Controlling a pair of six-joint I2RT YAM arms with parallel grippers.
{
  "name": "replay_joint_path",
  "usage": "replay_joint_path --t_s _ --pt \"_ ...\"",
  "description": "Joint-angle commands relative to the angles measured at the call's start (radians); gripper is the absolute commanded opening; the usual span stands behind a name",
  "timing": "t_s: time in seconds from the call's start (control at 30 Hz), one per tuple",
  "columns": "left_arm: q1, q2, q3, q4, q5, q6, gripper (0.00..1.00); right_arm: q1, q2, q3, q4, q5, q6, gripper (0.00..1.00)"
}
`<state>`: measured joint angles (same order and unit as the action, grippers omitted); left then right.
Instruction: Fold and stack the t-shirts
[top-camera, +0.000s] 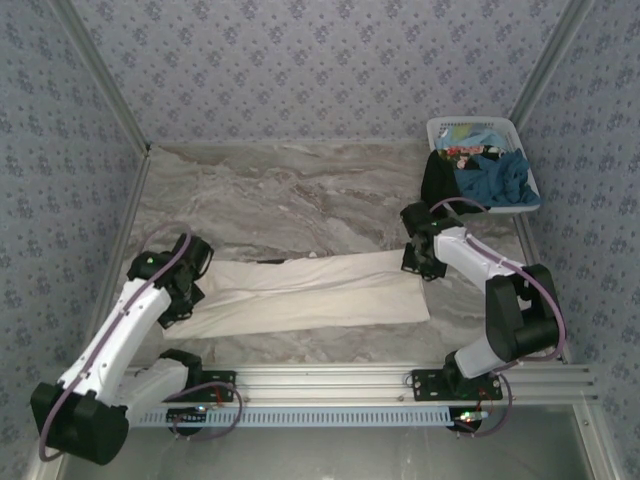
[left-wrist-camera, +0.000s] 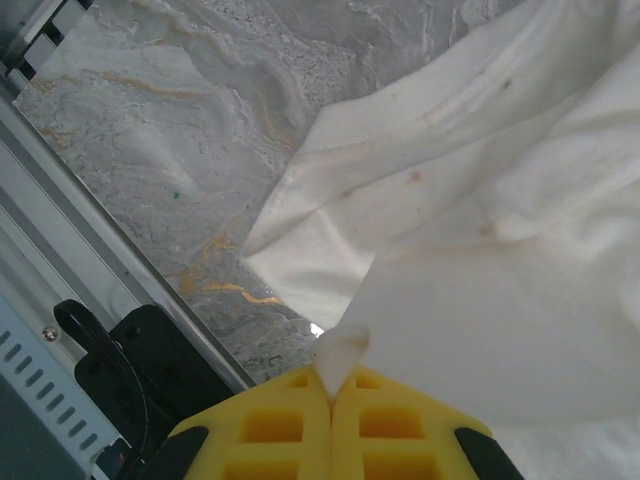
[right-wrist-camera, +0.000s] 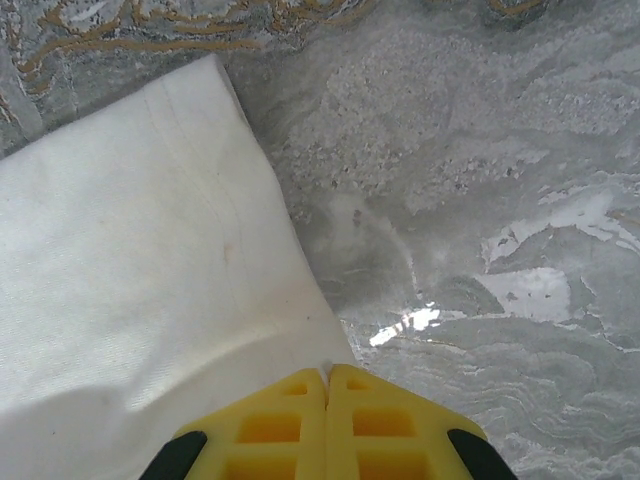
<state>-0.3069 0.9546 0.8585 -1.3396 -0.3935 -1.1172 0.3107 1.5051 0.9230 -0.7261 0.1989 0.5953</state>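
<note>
The large off-white t-shirt (top-camera: 320, 292) lies as a long folded band across the near part of the marble table. My left gripper (top-camera: 192, 275) is shut on its left end; in the left wrist view a pinch of cloth (left-wrist-camera: 342, 352) sticks up between the yellow fingers (left-wrist-camera: 280, 425). My right gripper (top-camera: 420, 262) is shut on the shirt's right end, and the right wrist view has the cloth edge (right-wrist-camera: 150, 280) running into the closed yellow fingers (right-wrist-camera: 385, 425). A black t-shirt (top-camera: 438, 180) and a teal-blue t-shirt (top-camera: 495, 178) sit in the basket.
The white slatted basket (top-camera: 476, 128) stands at the far right corner, with the black shirt hanging over its near-left rim. An aluminium rail (top-camera: 330, 380) runs along the table's near edge. Patterned walls close in the table's sides and back.
</note>
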Motion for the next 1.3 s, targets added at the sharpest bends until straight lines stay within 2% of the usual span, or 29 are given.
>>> replay_joint_path --t_s 0.0,0.07,0.13,0.23,0.3,0.33,0.47,0.53,0.6,0.7,0.83,0.93,1.13,1.27 --pt "-0.005 0.020 -0.032 -0.024 -0.019 -0.051 0.00 0.008 -0.001 -0.010 -0.039 0.024 0.025 0.00" --pt "-0.005 0.023 -0.050 0.003 -0.008 -0.051 0.00 0.013 -0.002 -0.011 -0.049 0.023 0.027 0.02" --pt "-0.004 0.025 -0.067 0.031 0.008 -0.045 0.00 0.016 -0.012 -0.013 -0.068 0.026 0.054 0.16" --pt "-0.004 0.044 -0.070 0.048 0.037 -0.026 0.27 0.024 -0.064 -0.008 -0.111 0.054 0.081 0.37" --pt "-0.008 0.054 -0.037 0.037 0.028 -0.017 0.43 0.025 -0.113 0.006 -0.136 0.072 0.086 0.43" --pt "-0.006 0.055 -0.016 0.034 0.018 -0.012 0.45 0.025 -0.131 0.013 -0.137 0.071 0.085 0.43" --pt "0.025 0.121 0.080 0.128 0.040 0.074 0.41 0.029 -0.156 0.032 -0.067 0.015 0.043 0.35" --pt "0.073 0.190 0.092 0.259 0.151 0.127 0.37 0.028 -0.132 0.012 0.025 -0.109 0.001 0.32" --pt "0.111 0.275 0.092 0.389 0.265 0.146 0.28 0.036 -0.084 0.014 0.083 -0.166 -0.014 0.28" --pt "0.137 0.434 0.139 0.503 0.330 0.166 0.23 0.048 -0.006 0.028 0.152 -0.212 -0.017 0.26" --pt "0.174 0.637 0.223 0.519 0.337 0.212 0.21 0.041 0.107 0.047 0.167 -0.243 -0.009 0.26" --pt "0.236 0.747 0.237 0.530 0.351 0.245 0.18 0.032 0.189 0.089 0.136 -0.195 -0.015 0.26" --pt "0.336 0.890 0.274 0.539 0.313 0.340 0.13 -0.016 0.327 0.204 0.042 -0.142 -0.038 0.27" --pt "0.370 0.916 0.346 0.537 0.282 0.402 0.12 -0.040 0.395 0.250 -0.017 -0.113 -0.039 0.27"
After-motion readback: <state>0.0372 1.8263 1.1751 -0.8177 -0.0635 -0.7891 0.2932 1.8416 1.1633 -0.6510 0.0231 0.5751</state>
